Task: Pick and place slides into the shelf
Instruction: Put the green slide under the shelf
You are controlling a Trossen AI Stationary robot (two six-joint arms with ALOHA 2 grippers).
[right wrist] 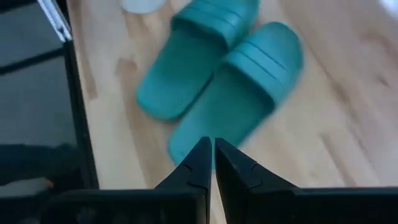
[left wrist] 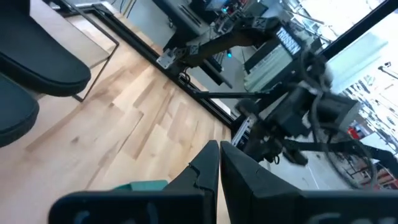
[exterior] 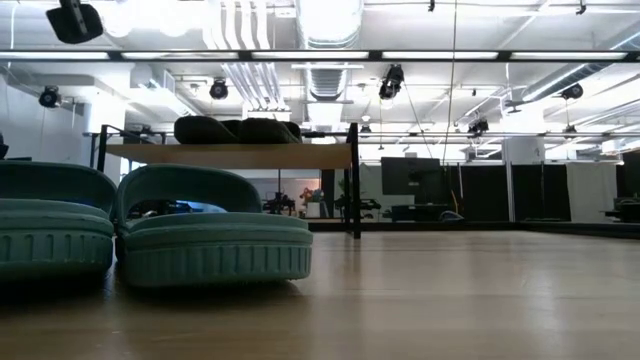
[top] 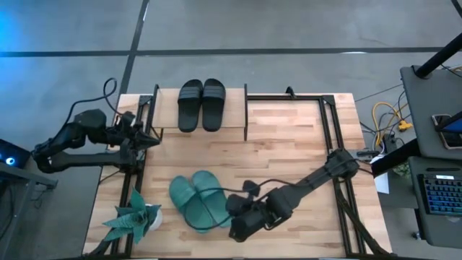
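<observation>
My right gripper (top: pixel 237 230) hangs at the lower centre of the high view, fingers pressed together on nothing, just beside the heel ends of the teal slides (top: pixel 196 201), which lie side by side, touching, on the worktop (top: pixel 289 144). In the right wrist view the clenched tips sit at the edge of the nearer teal slide (right wrist: pixel 233 96), though I cannot tell whether they touch it. The black slides (top: pixel 201 103) already rest as a pair on the top board of the shelf (top: pixel 246 112), at the upper centre of the high view; the low view shows them as dark humps on that board. My left gripper (top: pixel 148 137) waits at the left edge of the worktop near the shelf's corner, its fingers likewise closed and empty in the left wrist view.

I judge the teal pair light and rubbery: a moulded foam that flexes rather than breaks, with a ribbed sole rim that should give some friction. The wide strap arches clear of the footbed, so I would open the fingers and pinch that strap, or else the sidewall at the heel. A plant (top: pixel 133 220) stands near the toes at the lower left, worth keeping clear of.
</observation>
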